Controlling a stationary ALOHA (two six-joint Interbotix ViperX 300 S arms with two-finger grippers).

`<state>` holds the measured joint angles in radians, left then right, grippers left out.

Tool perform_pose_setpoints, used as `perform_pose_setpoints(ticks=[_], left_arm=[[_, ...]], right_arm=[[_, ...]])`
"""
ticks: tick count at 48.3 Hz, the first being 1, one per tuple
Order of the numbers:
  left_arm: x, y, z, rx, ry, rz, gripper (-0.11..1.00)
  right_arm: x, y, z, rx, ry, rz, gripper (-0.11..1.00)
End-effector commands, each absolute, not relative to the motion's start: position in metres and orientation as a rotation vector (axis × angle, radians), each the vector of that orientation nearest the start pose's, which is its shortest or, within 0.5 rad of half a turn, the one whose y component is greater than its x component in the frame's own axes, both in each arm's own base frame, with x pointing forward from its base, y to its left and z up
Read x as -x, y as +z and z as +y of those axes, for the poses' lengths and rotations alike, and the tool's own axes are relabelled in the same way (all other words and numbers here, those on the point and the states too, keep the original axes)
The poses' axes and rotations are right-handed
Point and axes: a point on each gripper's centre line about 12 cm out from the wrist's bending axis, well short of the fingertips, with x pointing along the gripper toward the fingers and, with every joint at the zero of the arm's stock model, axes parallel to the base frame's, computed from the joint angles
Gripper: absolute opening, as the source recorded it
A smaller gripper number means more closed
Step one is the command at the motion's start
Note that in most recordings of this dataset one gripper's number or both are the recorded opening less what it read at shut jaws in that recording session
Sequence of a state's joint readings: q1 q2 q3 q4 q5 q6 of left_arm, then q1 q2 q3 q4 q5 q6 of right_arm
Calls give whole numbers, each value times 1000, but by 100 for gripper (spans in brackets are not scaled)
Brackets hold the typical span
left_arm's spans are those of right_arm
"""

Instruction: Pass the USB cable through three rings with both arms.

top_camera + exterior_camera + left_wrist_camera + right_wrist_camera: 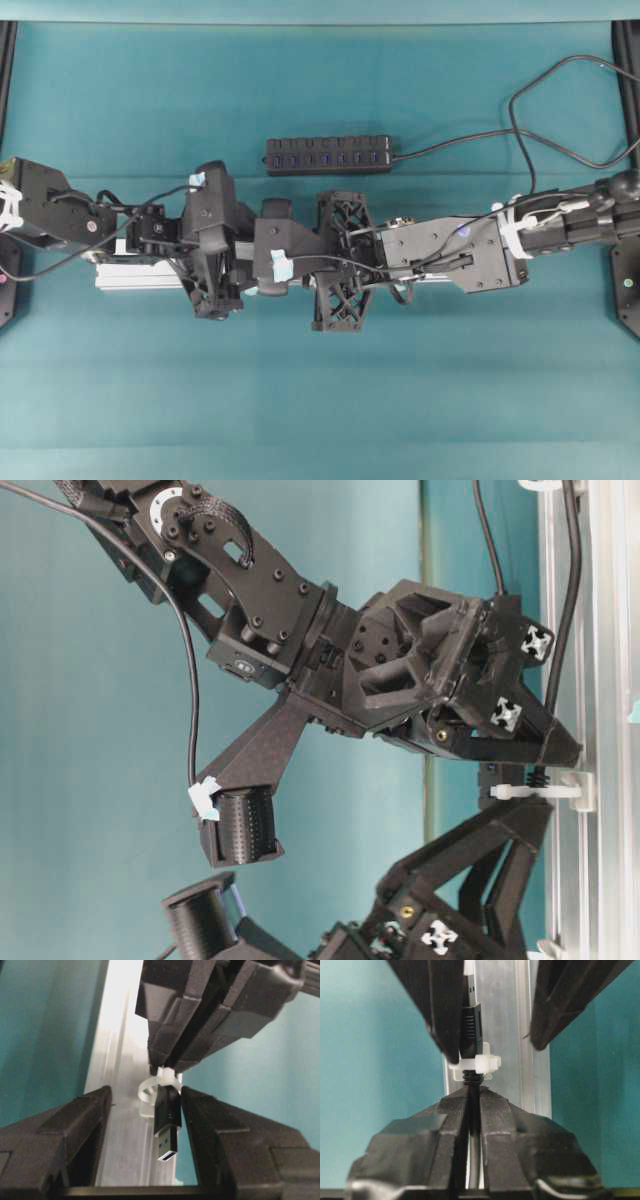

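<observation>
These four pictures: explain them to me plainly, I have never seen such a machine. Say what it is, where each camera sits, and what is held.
Two black robot arms meet over a teal table. One picture looks down from overhead, one from table level, and two from cameras on the wrists. On the table lie a silver rail and a black hub bar. The right gripper is shut on the USB cable, just behind a white ring that the plug has passed through. The left gripper stands open around that plug, not yet clamping it.

A black pincer (520,735) tapers against the aluminium rail (600,680). Just below its tip sits a whitish ring (535,791). A second pincer (500,840) rises from beneath.
</observation>
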<state>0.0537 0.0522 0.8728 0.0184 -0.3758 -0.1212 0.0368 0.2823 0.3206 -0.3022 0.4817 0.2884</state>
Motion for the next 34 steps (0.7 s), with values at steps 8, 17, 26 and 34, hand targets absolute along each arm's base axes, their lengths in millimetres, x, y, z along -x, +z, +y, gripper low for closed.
perform_pose_setpoints(ticks=[8, 17, 26, 34], left_arm=[[-362, 125, 11, 110, 53, 532, 39], [-363, 119, 7, 110, 44, 549, 32], [-363, 119, 7, 111, 44, 549, 31], [-363, 119, 7, 111, 43, 548, 30]], right_arm=[[-446, 135, -1, 54, -113, 1033, -9], [-447, 135, -1, 53, -111, 1028, -9], [-447, 136, 0, 52, -109, 1026, -9], [-447, 135, 0, 52, -109, 1027, -9]])
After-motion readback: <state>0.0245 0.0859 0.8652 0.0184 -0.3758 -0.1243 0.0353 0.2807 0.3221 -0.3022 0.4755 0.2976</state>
